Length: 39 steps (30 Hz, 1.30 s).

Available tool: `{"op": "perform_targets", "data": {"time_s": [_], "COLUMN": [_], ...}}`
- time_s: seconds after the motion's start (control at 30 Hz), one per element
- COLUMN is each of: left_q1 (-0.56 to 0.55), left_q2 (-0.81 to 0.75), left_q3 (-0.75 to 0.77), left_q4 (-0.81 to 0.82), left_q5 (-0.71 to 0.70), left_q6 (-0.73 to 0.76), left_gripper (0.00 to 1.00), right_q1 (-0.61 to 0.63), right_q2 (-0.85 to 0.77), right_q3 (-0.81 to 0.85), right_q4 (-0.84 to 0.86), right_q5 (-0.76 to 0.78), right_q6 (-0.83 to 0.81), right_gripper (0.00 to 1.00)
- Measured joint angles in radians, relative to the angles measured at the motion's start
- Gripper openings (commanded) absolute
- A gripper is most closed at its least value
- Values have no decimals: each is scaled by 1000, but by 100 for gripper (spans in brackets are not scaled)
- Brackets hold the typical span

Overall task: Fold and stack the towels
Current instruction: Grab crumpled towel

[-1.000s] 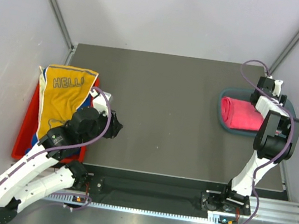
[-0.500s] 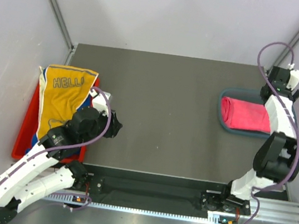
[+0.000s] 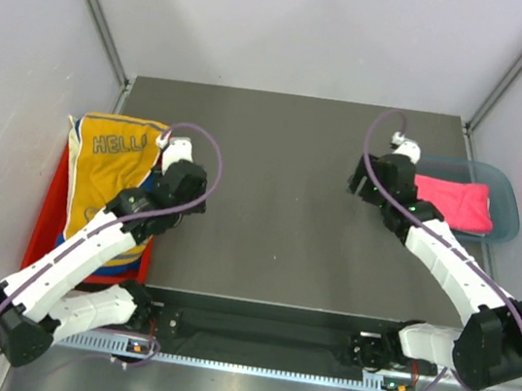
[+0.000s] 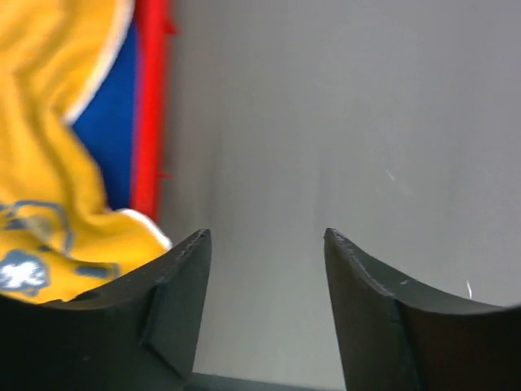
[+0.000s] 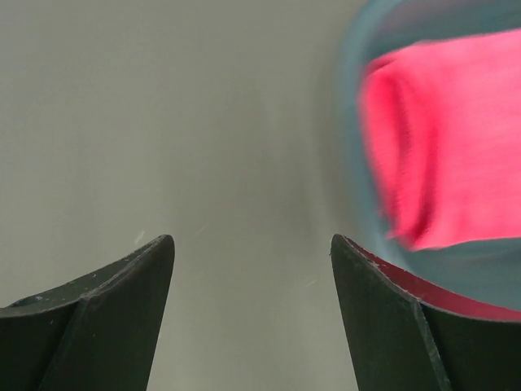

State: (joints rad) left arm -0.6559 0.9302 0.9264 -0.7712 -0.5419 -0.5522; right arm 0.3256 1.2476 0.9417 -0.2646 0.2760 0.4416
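Note:
A yellow "HELLO" towel (image 3: 108,168) lies spread over the red tray (image 3: 37,246) at the left table edge. A royal blue cloth (image 4: 106,155) shows under it. My left gripper (image 3: 184,184) hovers over bare table just right of the tray, open and empty (image 4: 264,236). The yellow towel (image 4: 49,163) lies beside its left finger. A folded hot pink towel (image 3: 454,203) rests in the teal bin (image 3: 508,198) at the right. Left of the bin, my right gripper (image 3: 363,183) is open with nothing between its fingers (image 5: 252,240). The pink towel (image 5: 448,138) is off to its right.
The dark table (image 3: 277,218) stretches between the two arms. Grey walls close in the left, right and back sides. The red tray's edge (image 4: 151,106) runs close beside my left gripper. The bin's rim (image 5: 358,122) sits near my right gripper.
My right arm swung from above the bin's far side to the table left of it. The pink towel has stayed in place. My left gripper shifted beside the tray and opened wider.

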Motion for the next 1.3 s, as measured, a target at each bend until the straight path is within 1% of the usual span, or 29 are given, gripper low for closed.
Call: {"op": "perform_targets", "data": {"time_s": [0.03, 0.1, 0.2, 0.27, 0.37, 0.5, 0.67, 0.87, 1.0, 1.03, 1.1, 1.13, 1.23, 1.27, 1.3], "left_q1": [22, 86, 176, 212, 219, 219, 220, 225, 232, 233, 236, 238, 244, 247, 250], "left_q2": [30, 65, 85, 94, 96, 122, 179, 198, 198, 198, 199, 199, 200, 200, 201], "left_q3": [23, 55, 66, 63, 25, -41, -76, -87, -101, -105, -115, -119, -124, -124, -119], "left_q4": [-12, -33, -78, -132, -199, -229, -236, -235, -232, -231, -229, -225, -221, -217, -217], "left_q5": [-26, -44, -74, -101, -119, -118, -119, -130, -133, -133, -132, -132, -131, -129, -127], "left_q6": [-15, -53, -132, -210, -338, -443, -518, -570, -578, -579, -581, -579, -567, -549, -534], "left_gripper": [68, 68, 69, 70, 69, 70, 67, 59, 51, 46, 40, 29, 12, 1, 0], "right_q1": [37, 105, 158, 165, 165, 168, 169, 169, 169, 169, 169, 169, 169, 169, 169], "right_q2": [-1, -2, -14, -32, -63, -92, -112, -157, -174, -175, -175, -175, -179, -181, -183], "right_q3": [-17, -40, -78, -109, -153, -192, -221, -244, -247, -247, -248, -248, -248, -248, -248], "right_q4": [6, 23, 64, 85, 115, 144, 167, 168, 169, 169, 169, 169, 169, 169, 169], "right_q5": [-14, -34, -68, -87, -118, -157, -186, -198, -203, -206, -211, -213, -220, -222, -222], "right_q6": [9, 18, 28, 32, 35, 34, 32, 30, 24, 23, 23, 23, 23, 23, 23], "right_gripper": [77, 77, 77, 77, 77, 77, 77, 78, 78, 78, 78, 78, 78, 78, 78]}}
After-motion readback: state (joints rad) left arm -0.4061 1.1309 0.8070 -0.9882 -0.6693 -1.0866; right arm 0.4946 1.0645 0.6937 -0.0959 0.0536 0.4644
